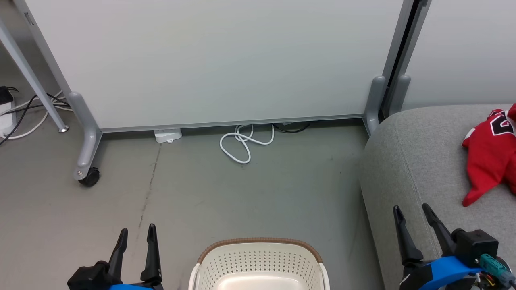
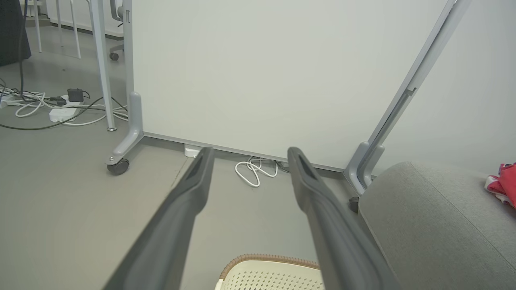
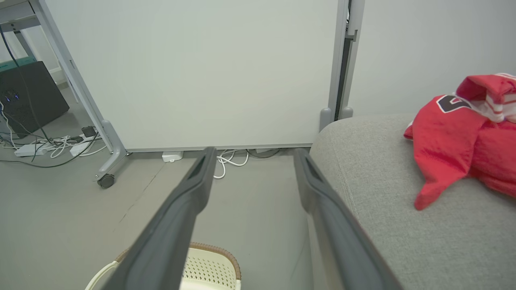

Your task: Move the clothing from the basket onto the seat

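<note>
Head view: red jersey [image 1: 489, 155] lies crumpled on the grey seat [image 1: 415, 161]. Cream laundry basket [image 1: 258, 257] stands on the floor just left of the seat. Right gripper [image 1: 411, 206], fingers spread and unladen, hangs at the seat's near-left edge. Left gripper [image 1: 138, 228], likewise spread, is well left of the seat.

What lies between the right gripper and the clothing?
Bare grey seat, nothing else. In the head view the open right gripper sits at the seat's near end and the clothing lies farther along it; the right wrist view agrees.
</note>
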